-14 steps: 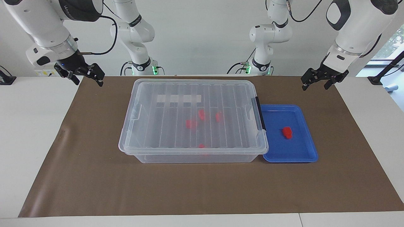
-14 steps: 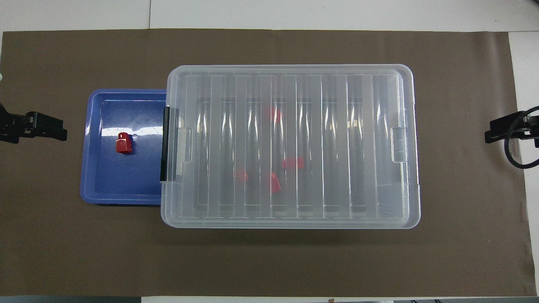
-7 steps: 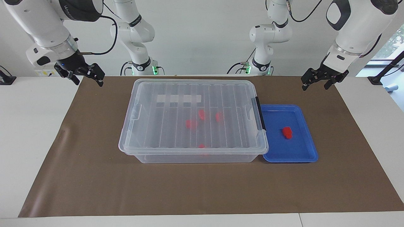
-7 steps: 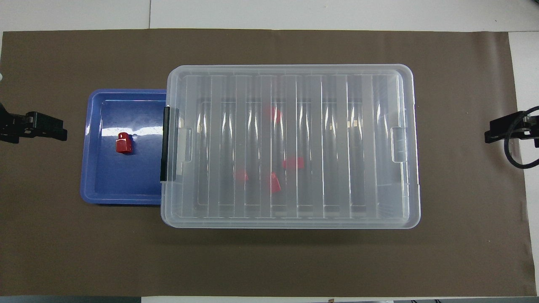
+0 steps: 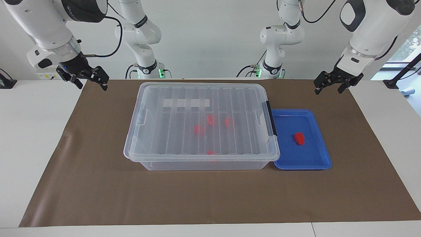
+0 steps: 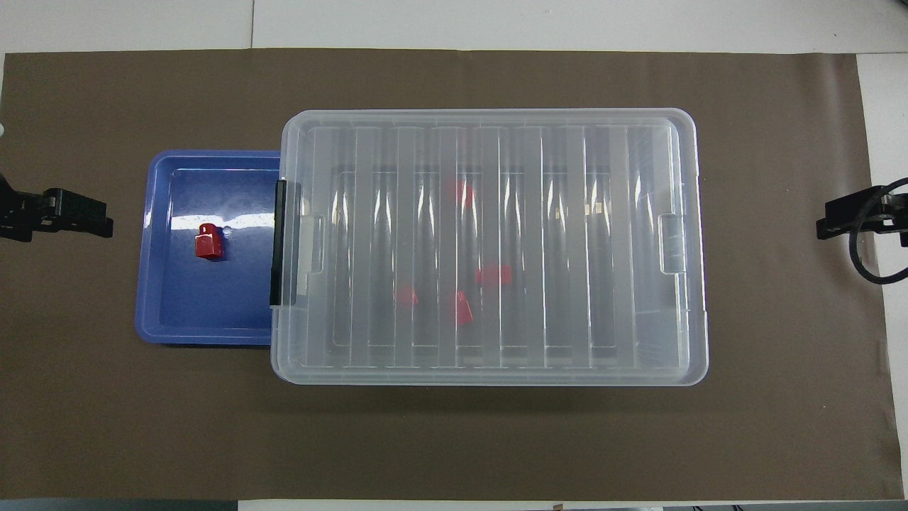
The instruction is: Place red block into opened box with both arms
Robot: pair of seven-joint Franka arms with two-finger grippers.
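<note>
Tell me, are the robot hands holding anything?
No. The left gripper and right gripper both hang open and empty; the red block lies in the tray.

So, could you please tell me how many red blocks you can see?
5. One red block lies in the blue tray; four show through the lid inside the closed box. The ribbed lid could hide more.

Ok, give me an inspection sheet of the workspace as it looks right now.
Surface: white table under a brown mat.
Job's things: red block in the blue tray; box with lid on, black latch at the tray end, four red blocks inside.
Clutter: nothing seen.
Grippers: left gripper and right gripper open, empty, waiting over the mat's left and right edges.
Cables: black cable looped at the right gripper.
Surroundings: two more white arms past the table's edge.
</note>
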